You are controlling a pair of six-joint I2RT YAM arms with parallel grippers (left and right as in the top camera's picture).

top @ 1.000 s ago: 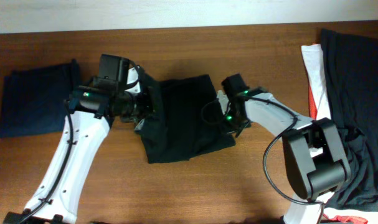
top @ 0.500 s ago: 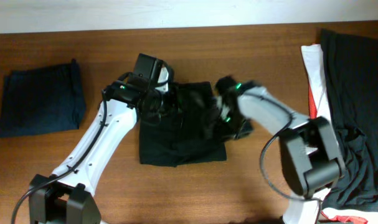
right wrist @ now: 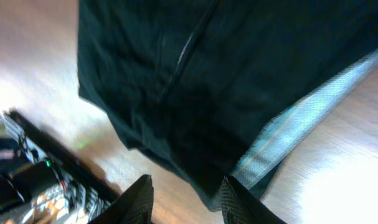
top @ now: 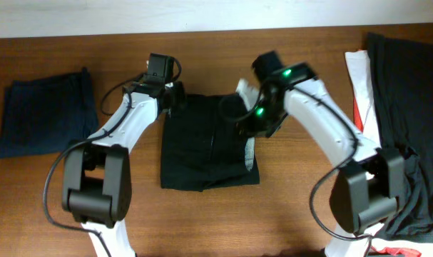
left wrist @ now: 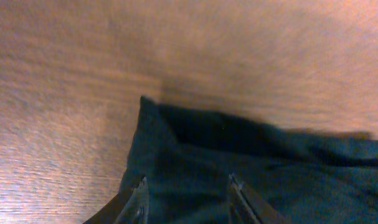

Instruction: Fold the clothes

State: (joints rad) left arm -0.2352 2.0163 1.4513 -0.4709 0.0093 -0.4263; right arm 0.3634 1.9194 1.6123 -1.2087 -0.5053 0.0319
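The black garment (top: 205, 146) lies folded into a rough rectangle at the table's middle, with a pale lining strip (top: 250, 151) showing along its right edge. My left gripper (top: 175, 96) is open and empty just over its far left corner; the left wrist view shows the open fingers (left wrist: 187, 186) above the dark cloth (left wrist: 251, 162). My right gripper (top: 252, 125) is open and empty above the garment's right edge; the right wrist view shows its fingers (right wrist: 187, 186) apart over the cloth (right wrist: 226, 68) and the pale strip (right wrist: 301, 124).
A folded dark navy garment (top: 45, 114) lies at the far left. A pile of black (top: 405, 107), white (top: 359, 78) and red (top: 357, 114) clothes fills the right edge. Bare wood (top: 202, 221) lies in front of the folded garment.
Both grippers carried the black cloth's edges inward, folding it narrower, then let go. The left gripper now sits at the far left corner and the right arm has moved back over the right edge.
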